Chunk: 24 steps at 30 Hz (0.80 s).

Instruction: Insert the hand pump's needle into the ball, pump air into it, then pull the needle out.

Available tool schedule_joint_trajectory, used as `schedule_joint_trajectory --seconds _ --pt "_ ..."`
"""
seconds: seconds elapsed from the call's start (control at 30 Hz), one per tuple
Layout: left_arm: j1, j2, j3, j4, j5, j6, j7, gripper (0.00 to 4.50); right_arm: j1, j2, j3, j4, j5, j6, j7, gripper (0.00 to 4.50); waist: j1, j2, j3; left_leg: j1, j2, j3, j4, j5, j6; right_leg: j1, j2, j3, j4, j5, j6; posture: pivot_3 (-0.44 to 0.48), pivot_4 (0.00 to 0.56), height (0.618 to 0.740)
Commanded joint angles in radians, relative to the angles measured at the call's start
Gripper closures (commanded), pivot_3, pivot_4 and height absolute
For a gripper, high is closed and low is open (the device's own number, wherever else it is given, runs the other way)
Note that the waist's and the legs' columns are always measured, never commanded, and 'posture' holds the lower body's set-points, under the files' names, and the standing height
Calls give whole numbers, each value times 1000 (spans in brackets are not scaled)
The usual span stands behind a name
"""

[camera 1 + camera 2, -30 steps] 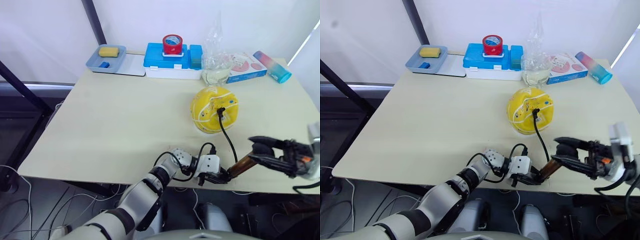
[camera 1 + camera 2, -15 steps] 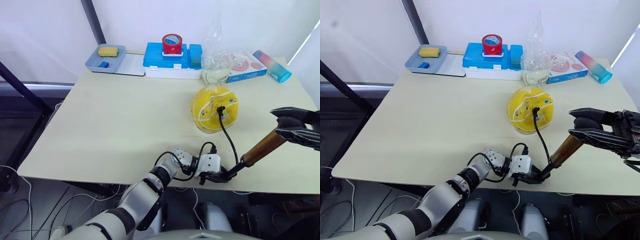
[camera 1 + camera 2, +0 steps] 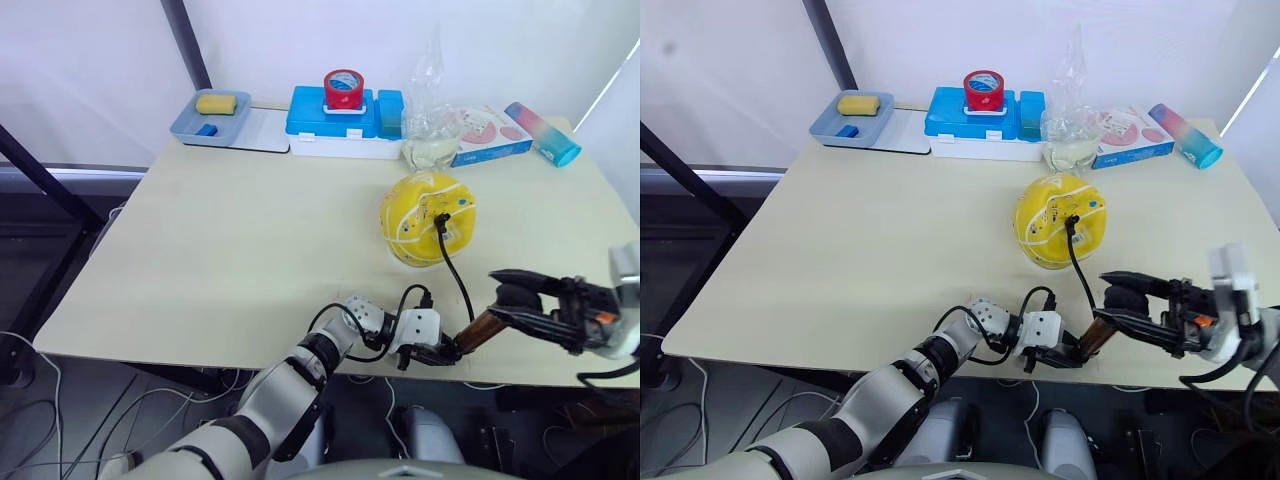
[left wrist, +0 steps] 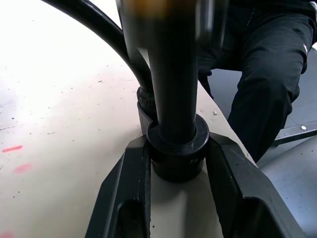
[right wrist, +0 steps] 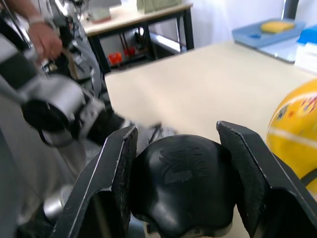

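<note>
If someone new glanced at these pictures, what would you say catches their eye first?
Probably the yellow ball, right of the table's centre, with a black hose plugged into it. The hose runs to the hand pump at the near edge, held at both ends by the left tool and right tool.

The ball is yellow with white seam lines and small coloured prints, resting on the table right of centre. The needle, on a small black fitting, is stuck into the ball's near face. Its thin black hose curves down to the pump, which lies tilted at the table's near edge, below the ball, gold-bronze barrel showing.
</note>
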Motion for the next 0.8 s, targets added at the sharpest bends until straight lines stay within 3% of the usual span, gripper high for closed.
schedule_joint_trajectory --seconds 0.03,0.2,0.53,0.8 --pt "18 13 -37 33 60 16 -7 3404 35 24 94 74 -147 -103 27 2459 0 0 0 0 0 0 0 0 0 0 0 0 0 0 0 0 150 739" --pt "12 15 -48 26 75 30 0 3404 20 36 103 111 -166 -166 30 2459 -1 -1 -1 1 0 0 0 0 0 0 1 0 0 0 0 0 150 739" --pt "24 16 -41 36 69 16 -16 3404 -49 -138 -168 -7 122 25 17 2459 2 3 2 -1 0 0 0 0 0 0 -1 0 0 0 0 0 150 739" --pt "20 21 -39 40 69 14 -17 3404 -112 -281 -374 14 338 231 -4 2459 1 3 2 -1 0 0 0 0 0 0 -3 0 -1 0 0 0 150 739"
